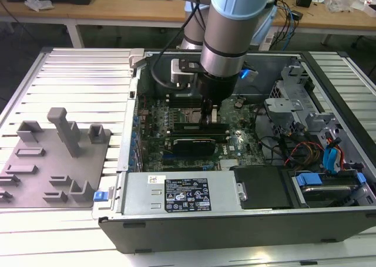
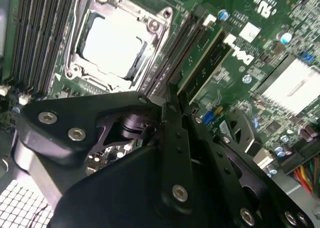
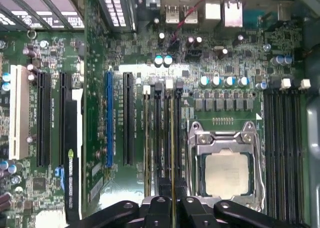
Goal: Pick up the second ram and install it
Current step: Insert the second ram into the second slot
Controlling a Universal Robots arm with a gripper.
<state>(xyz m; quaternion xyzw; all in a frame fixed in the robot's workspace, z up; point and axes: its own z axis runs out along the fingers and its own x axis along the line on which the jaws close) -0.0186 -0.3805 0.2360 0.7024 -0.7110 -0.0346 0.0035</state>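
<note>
Your gripper (image 3: 172, 200) pinches the thin edge of the ram (image 3: 172, 138), which stands in a slot (image 3: 159, 138) just beside the socket (image 3: 226, 170). Keep the ram straight up, lined along the slot, and press down evenly, I think, so both ends go in. One stick (image 2: 202, 62) already sits nearby.

end effector (image 3: 172, 200) closed on second ram (image 3: 172, 148), stick upright in slot beside processor socket (image 3: 226, 165), expansion card (image 3: 72, 153) further off
</note>
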